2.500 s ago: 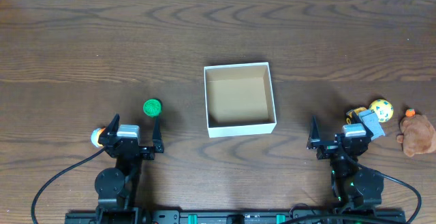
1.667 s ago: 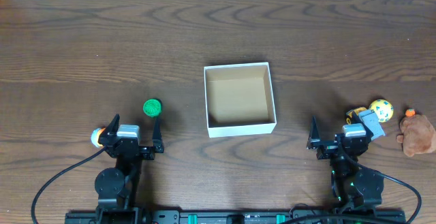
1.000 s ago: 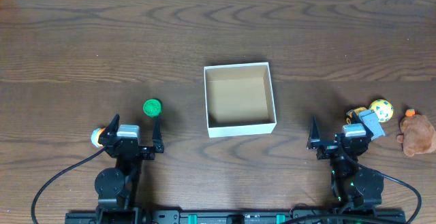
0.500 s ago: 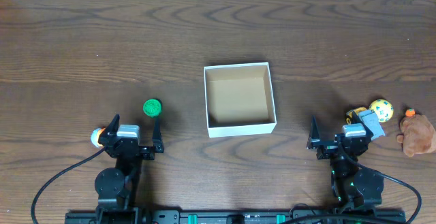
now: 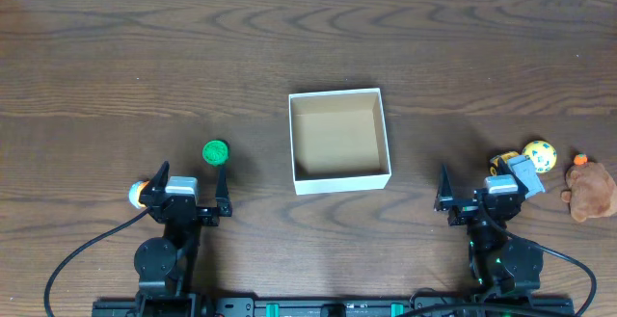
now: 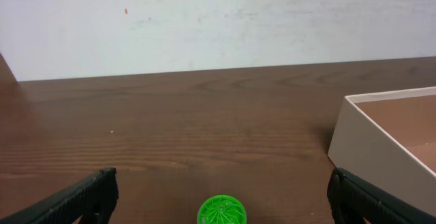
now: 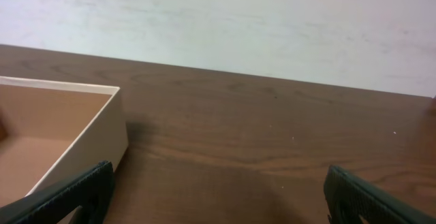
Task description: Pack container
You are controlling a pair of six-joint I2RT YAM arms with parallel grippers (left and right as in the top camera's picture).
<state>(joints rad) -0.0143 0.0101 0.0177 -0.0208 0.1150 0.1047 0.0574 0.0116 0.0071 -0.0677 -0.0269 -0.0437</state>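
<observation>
The container point(image 5: 339, 177) is a square white box with a tan inside, at the middle of the table; it shows at the right in the left wrist view point(image 6: 361, 139) and at the left in the right wrist view point(image 7: 88, 149). Nothing shows inside it. A green ball point(image 5: 215, 152) lies left of it, just ahead of my open, empty left gripper point(image 5: 192, 177), and shows between the fingers point(image 6: 222, 212). My right gripper point(image 5: 475, 182) is open and empty, right of the box. A yellow ball point(image 5: 540, 154) and a brown plush toy point(image 5: 591, 192) lie at the far right.
A small orange and white toy point(image 5: 138, 194) lies beside the left arm. A small yellow and black toy point(image 5: 500, 161) with a grey-blue part sits partly hidden by the right gripper. A pale wall runs behind the table's far edge point(image 6: 204, 20).
</observation>
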